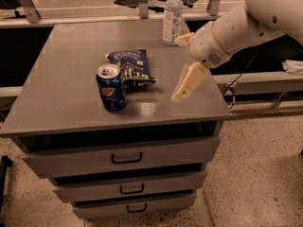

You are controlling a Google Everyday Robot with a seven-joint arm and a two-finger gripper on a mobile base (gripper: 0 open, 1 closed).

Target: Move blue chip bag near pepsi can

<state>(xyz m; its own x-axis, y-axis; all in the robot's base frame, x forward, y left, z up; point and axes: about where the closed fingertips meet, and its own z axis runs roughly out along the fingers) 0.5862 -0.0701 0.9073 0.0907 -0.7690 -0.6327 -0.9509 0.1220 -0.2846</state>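
Observation:
The blue chip bag (132, 66) lies flat on the grey cabinet top (66, 56), near the middle. The pepsi can (111, 87) stands upright just in front of and left of the bag, right beside its edge. My gripper (178, 70) hangs on the white arm over the right part of the top, to the right of the bag and apart from it. It is open and holds nothing. One cream finger (185, 83) points down toward the front left; the other shows near the bottle.
A clear plastic water bottle (172, 15) stands at the back right of the top, just behind the gripper. The cabinet has three drawers (127, 157) below. A shelf rail (260, 79) runs to the right. The floor is speckled.

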